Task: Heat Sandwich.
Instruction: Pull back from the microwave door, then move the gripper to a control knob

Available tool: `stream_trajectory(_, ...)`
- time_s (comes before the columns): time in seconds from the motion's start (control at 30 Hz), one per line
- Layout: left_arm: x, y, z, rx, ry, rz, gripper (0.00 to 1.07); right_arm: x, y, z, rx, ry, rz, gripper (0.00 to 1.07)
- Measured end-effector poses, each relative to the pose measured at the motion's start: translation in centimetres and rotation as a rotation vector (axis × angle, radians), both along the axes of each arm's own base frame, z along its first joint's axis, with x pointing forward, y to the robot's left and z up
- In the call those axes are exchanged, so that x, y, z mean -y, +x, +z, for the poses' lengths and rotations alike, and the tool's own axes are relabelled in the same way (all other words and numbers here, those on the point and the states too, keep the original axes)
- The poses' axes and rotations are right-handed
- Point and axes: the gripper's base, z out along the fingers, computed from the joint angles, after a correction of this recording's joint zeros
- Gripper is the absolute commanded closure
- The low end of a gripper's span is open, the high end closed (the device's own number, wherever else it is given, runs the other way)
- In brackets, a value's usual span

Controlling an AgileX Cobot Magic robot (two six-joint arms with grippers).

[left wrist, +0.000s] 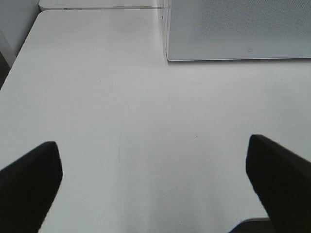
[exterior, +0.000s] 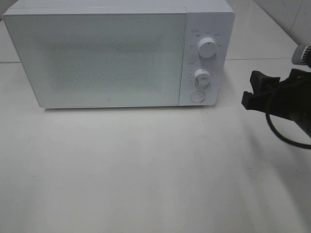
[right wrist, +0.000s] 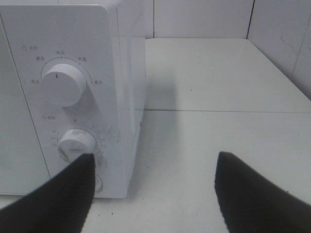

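Note:
A white microwave (exterior: 97, 53) stands at the back of the table with its door shut; it also shows in the left wrist view (left wrist: 238, 29) and the right wrist view (right wrist: 63, 97). Its panel has an upper knob (exterior: 207, 48), a lower knob (exterior: 202, 77) and a round button (exterior: 197, 96). The sandwich and the pink plate are not in view. My right gripper (exterior: 251, 90) is open and empty, to the right of the microwave's panel, level with the lower knob (right wrist: 76, 143). My left gripper (left wrist: 155, 179) is open and empty over bare table; it is outside the exterior view.
The white table (exterior: 146, 170) runs in front of the microwave. A tiled wall (right wrist: 204, 19) stands behind it, and a side wall (right wrist: 291, 43) on the right. A black cable (exterior: 279, 133) hangs from the right arm.

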Motion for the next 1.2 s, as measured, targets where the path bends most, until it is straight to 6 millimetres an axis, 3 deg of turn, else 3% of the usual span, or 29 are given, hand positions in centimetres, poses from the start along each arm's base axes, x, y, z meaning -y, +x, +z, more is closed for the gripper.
stream_trajectory(0.1, 0.0, 0.0, 0.0, 0.0, 0.0, 0.0, 0.09, -1.3, -0.3, -1.0, -0.018, -0.017, -0.008, 0.23)
stream_trajectory(0.2, 0.0, 0.0, 0.0, 0.0, 0.0, 0.0, 0.09, -2.0, -0.3, -1.5, -0.027, -0.02, -0.01, 0.21)
stream_trajectory(0.57, 0.0, 0.0, 0.0, 0.0, 0.0, 0.0, 0.09, -6.1, 1.0, -3.8, -0.074, -0.062, -0.021, 0.24)
stream_trajectory(1.2, 0.0, 0.0, 0.0, 0.0, 0.0, 0.0, 0.09, -9.0, 4.4, -4.1, -0.031, -0.034, -0.025, 0.29)
